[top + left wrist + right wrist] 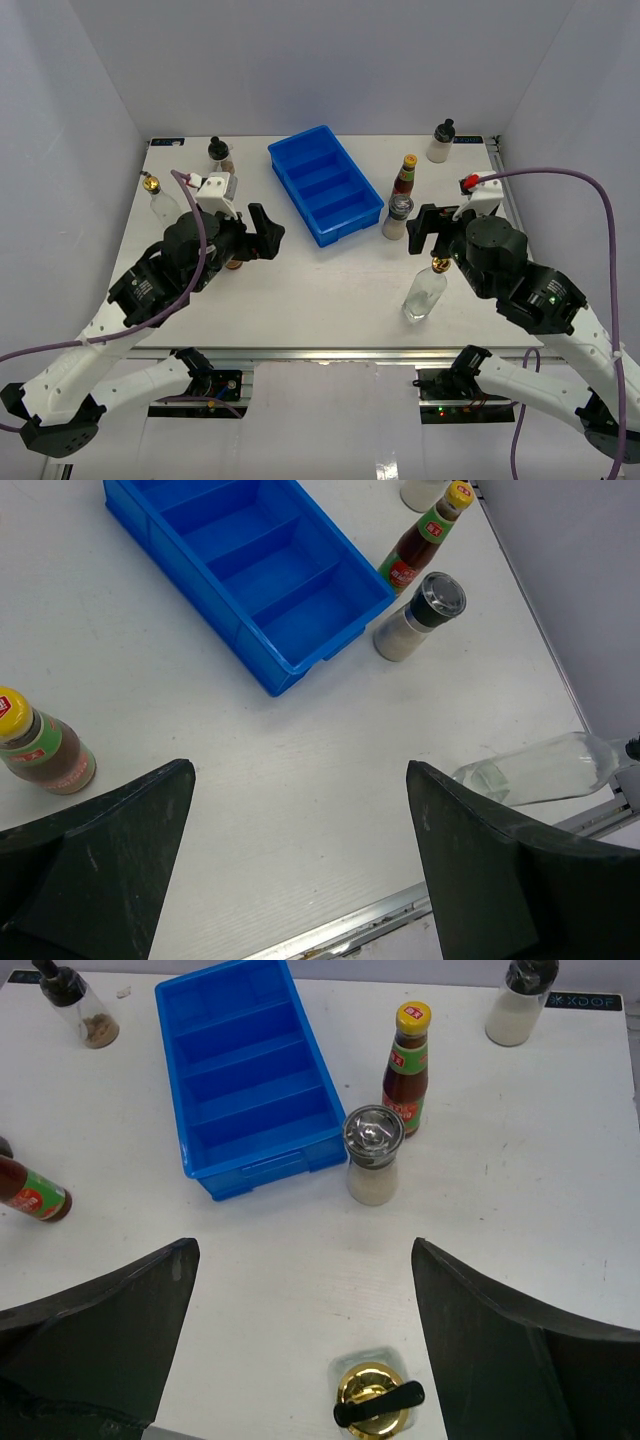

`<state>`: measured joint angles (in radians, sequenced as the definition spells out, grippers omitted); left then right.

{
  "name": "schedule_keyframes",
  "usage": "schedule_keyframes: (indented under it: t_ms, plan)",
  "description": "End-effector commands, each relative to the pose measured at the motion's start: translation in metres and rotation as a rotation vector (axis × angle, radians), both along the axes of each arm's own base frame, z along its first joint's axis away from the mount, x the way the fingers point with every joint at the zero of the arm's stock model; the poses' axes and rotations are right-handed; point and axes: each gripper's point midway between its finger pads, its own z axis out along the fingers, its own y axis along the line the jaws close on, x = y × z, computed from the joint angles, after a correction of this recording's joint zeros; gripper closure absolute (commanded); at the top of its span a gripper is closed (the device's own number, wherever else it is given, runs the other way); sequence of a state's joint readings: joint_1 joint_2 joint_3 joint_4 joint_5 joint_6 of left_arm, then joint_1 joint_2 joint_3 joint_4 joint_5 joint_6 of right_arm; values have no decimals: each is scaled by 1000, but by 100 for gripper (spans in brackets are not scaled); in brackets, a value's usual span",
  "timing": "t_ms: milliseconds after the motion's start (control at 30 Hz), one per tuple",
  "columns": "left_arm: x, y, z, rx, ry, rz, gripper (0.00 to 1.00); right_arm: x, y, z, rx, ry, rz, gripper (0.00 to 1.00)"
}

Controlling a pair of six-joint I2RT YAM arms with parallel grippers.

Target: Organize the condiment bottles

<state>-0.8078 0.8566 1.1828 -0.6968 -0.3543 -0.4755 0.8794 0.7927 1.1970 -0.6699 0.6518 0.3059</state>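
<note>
Condiment bottles (405, 175): seven counted, all upright on the counter (320, 290), all outside the blue tray (325, 185), no compartment filled.

Near right of tray: clear gold-spouted bottle (375, 1400), just under the right gripper (303, 1290), back from its tips, untouched.

Beside tray's near right corner: chrome-topped jar (372, 1155); red sauce bottle (405, 1065) just behind it.

Far right of tray: white-filled black-capped jar (441, 142).

Far left of tray: brown-filled black-capped jar (220, 155).

Left of tray: second clear bottle (155, 195), well apart; second red sauce bottle (45, 752), nearer, close by the left gripper (300, 800).

Right jaws: spread wide, holding nothing. Left jaws: likewise wide apart, empty.

Step in hand, by judgement: opening of the sort, approach toward a first pick, nothing gripped as yet.

Next move, by judgement: slight retreat and descent of the right gripper to bracket the clear bottle's body below the spout, firm closure without tipping it, then lift and carriage to one tray compartment, like kinds kept together.
</note>
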Motion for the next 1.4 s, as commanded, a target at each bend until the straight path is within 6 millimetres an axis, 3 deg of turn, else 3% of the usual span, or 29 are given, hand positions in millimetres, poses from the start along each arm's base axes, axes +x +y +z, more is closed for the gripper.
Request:
schedule_keyframes:
  t_ms: [0,100,500,700,1000,1367]
  plan:
    - [-6,5,4,-9,-9,-11,2,-12,-8,3,38,19,7,7]
    - [-8,8,5,-16,-14,-4,2,-20,-6,-5,40,26,56,6]
    - [-18,12,12,-54,-22,-23,2,-37,-21,-71,37,139,17,5]
    - [-23,16,18,-69,-30,-25,2,-40,-19,-102,15,193,21,5]
    - [-30,24,24,-89,-47,-20,2,-47,-26,-119,43,200,7,4]
    - [-37,32,41,-104,-70,-22,2,-39,-23,-147,17,209,-17,4]
